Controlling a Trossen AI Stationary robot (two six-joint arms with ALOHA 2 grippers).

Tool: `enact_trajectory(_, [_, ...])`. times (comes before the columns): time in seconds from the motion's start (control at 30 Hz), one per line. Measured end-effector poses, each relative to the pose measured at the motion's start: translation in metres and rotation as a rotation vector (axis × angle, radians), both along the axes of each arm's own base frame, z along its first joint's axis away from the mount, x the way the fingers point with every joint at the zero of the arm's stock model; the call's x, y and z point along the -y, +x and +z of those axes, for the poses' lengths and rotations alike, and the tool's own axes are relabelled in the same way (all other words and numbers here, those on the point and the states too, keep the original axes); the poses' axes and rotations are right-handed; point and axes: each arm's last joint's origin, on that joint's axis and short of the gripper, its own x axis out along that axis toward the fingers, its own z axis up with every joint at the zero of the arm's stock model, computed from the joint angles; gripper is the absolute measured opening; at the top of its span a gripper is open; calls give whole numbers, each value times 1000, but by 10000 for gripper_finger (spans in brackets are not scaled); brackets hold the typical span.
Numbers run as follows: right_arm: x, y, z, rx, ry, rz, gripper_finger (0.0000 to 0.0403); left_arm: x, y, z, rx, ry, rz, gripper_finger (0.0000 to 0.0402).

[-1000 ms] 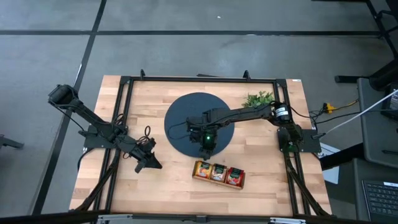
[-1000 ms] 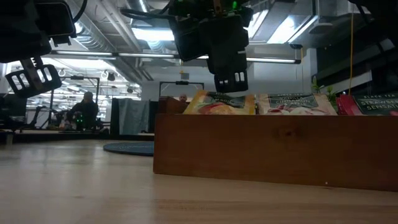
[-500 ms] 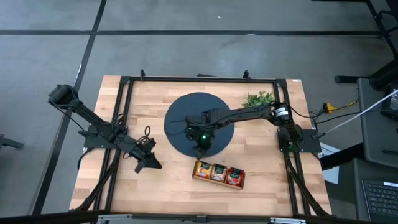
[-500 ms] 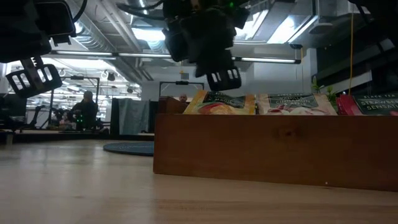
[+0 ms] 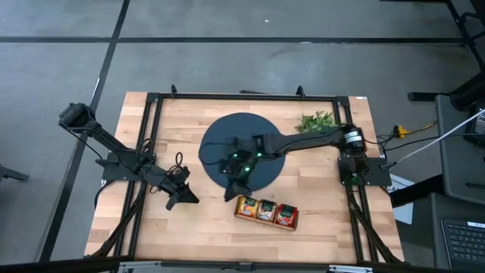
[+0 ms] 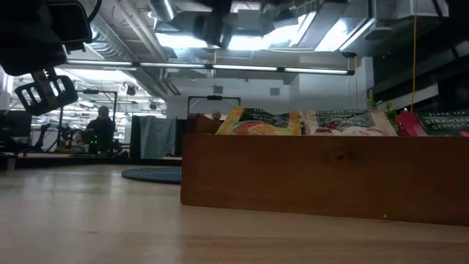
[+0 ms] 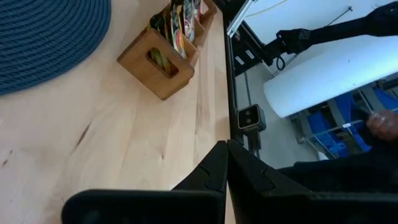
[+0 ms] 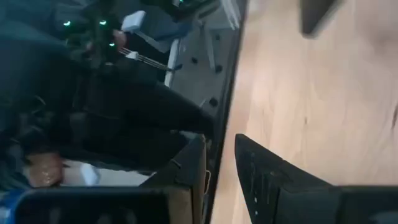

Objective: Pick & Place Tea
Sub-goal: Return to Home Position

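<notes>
1. the tea [image 5: 266,210] stands upright in the wooden tray [image 6: 322,176] near the front edge of the surface [image 5: 318,189]. yellow packets [image 6: 256,122] fill one end section, green-and-white packets [image 6: 344,121] the middle and red packets [image 6: 440,123] the other end.
2. the right hand [image 5: 229,192] hangs above the near rim of the round blue mat [image 5: 227,140], just beside the tray's yellow end. its fingers [image 8: 267,174] are apart and hold nothing.
3. the left hand [image 5: 184,200] waits over the left part of the surface, well apart from the tray. its fingers are pressed together and empty.
4. a small green plant [image 5: 314,120] sits beyond the mat, near the right arm's base.
</notes>
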Motion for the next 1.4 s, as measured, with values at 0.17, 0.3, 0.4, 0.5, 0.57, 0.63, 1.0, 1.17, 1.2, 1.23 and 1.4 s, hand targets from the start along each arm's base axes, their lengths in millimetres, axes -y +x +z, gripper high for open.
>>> enact_trajectory(0.17, [-8,-40,40,36,-170,3,90,0,0,1,9,-6,0,3])
enact_trajectory(0.3, [-14,-85,63,84,-253,20,90,0,1,2,18,-10,15,3])
enact_trajectory(0.4, [-13,-124,74,143,-249,33,90,-1,2,4,41,-11,51,3])
enact_trajectory(0.5, [-7,-165,82,253,-229,14,90,-2,2,5,57,-3,101,3])
enact_trajectory(0.57, [-3,-190,84,342,-207,-7,90,-3,3,6,72,-9,136,3])
enact_trajectory(0.63, [0,-213,84,454,-197,-21,90,-4,4,8,87,-9,178,3])
enact_trajectory(1.0, [13,-294,31,967,-168,-122,90,-10,5,10,137,18,403,3])
enact_trajectory(1.17, [16,-315,2,1121,-141,-147,90,-11,5,10,142,24,436,3])
enact_trajectory(1.2, [17,-319,-4,1144,-138,-151,90,-11,5,10,142,24,440,3])
enact_trajectory(1.23, [18,-322,-10,1162,-136,-156,90,-11,5,10,142,25,441,3])
enact_trajectory(1.4, [23,-340,-32,1246,-106,-196,90,-11,5,10,142,25,441,3])
